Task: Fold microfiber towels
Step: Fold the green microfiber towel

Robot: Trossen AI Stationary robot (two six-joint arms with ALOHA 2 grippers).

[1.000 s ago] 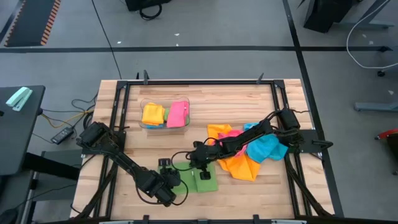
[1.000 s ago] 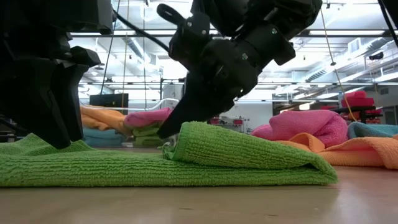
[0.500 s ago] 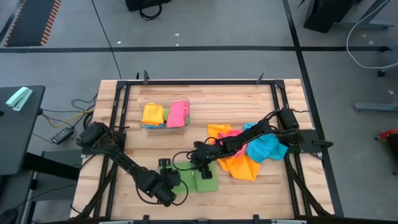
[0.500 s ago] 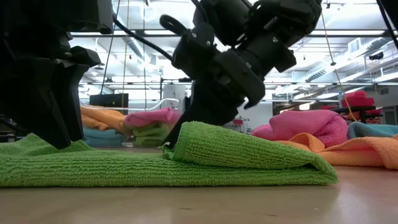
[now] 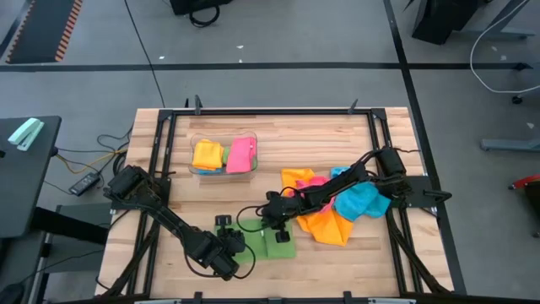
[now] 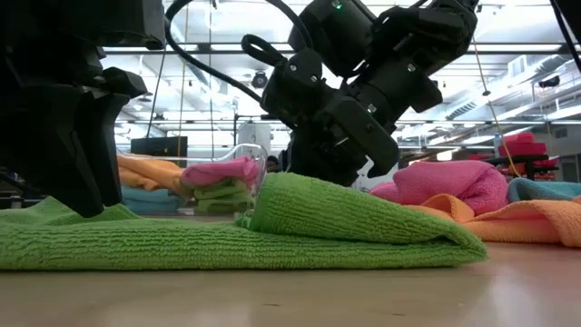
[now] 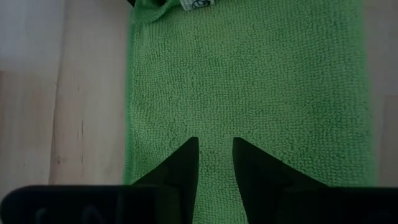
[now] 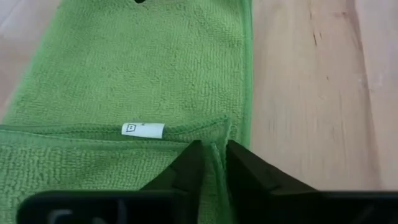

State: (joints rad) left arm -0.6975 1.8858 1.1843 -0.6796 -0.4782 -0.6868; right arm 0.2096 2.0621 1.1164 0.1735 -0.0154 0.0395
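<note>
A green microfiber towel (image 5: 274, 245) lies on the table near its front edge, with one flap (image 6: 363, 213) folded over onto the layer below. A white tag (image 8: 143, 129) sits at the flap's edge. My right gripper (image 8: 214, 148) comes down from the far right and is shut on that edge. My left gripper (image 7: 215, 142) stands at the towel's opposite, left end (image 6: 68, 204). Its fingers are a narrow gap apart, and their tips rest on the flat cloth. My left gripper presses its two fingertips (image 7: 189, 149) down on the single flat layer near the towel's left end, slanting steeply down; the cloth between the tips lies flat on the table. My right gripper pinches a small ridge at the flap's edge (image 8: 215, 138), close to its corner beside the tag. The fingers slant down from the far right. The flap rests on the lower layer, and in the low view it hides the fingertips.
A clear bin (image 5: 224, 157) at the far left holds folded yellow and pink towels. A loose heap of orange, pink and blue towels (image 5: 342, 207) lies right of the green one, under my right arm. Bare wood shows along the front edge.
My right gripper has sunk a little and moved in behind the raised flap, where one second ago a fingertip pointed at the flap's edge. The flap stays folded over, and the rest of the towel has not moved.
</note>
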